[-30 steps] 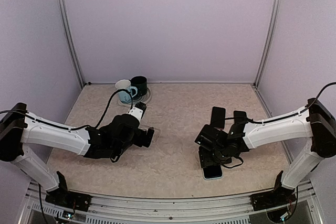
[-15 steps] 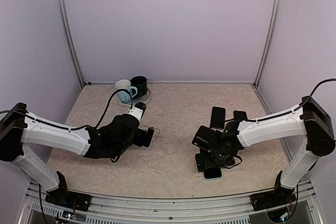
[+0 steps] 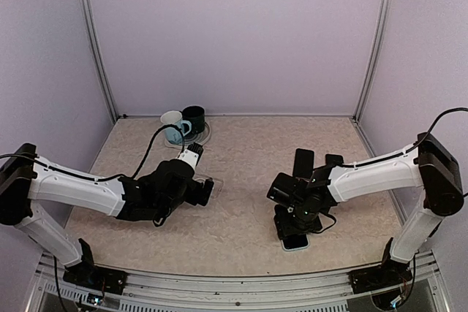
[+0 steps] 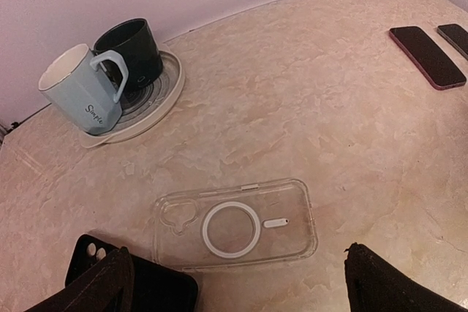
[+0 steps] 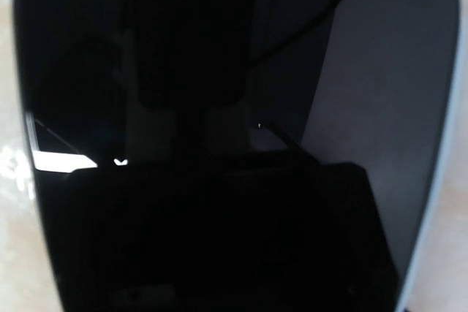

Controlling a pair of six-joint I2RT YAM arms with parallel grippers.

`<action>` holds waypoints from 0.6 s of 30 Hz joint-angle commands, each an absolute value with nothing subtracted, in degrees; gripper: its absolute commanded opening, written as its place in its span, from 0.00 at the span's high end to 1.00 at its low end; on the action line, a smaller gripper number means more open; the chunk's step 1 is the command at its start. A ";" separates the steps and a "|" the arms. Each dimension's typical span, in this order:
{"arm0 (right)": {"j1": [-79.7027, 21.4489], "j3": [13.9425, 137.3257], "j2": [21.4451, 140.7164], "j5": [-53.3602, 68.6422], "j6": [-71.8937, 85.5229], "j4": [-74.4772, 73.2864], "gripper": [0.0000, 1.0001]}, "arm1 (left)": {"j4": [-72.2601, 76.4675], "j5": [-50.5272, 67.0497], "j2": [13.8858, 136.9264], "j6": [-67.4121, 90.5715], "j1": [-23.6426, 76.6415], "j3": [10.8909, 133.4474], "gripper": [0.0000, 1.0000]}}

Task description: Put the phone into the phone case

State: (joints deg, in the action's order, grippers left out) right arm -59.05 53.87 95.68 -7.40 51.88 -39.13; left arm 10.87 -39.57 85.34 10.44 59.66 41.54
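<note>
Clear rounded case (image 4: pixel 234 222) below wide left end effector (image 4: pixel 235 281); right end effector (image 3: pixel 292 226) over glossy phone (image 5: pixel 380 71), spread unclear.

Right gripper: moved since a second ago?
Yes. The right gripper has edged toward the near edge, away from the far phone, covering more of the light-edged phone beneath it.

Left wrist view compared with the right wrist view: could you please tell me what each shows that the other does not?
Only the left wrist view shows a clear phone case, a light blue mug and a dark mug on a round tray, and two phones farther off. Only the right wrist view shows a close-up of one phone, its dark glossy screen filling the frame. Both share the beige tabletop.
</note>
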 commanded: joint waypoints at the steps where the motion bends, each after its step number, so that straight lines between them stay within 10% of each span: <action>1: -58.62 54.06 96.75 -6.50 48.71 -36.84 0.43 | 9.59 -40.50 84.40 10.30 60.42 42.87 0.01; 18: -58.71 48.07 92.03 -8.56 32.65 -9.62 0.60 | 12.38 -20.75 89.27 15.07 58.64 50.32 0.01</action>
State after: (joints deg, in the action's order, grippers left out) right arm -59.05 48.77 92.86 -6.74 38.13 -23.66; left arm 8.86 -33.39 86.65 11.84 60.16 48.40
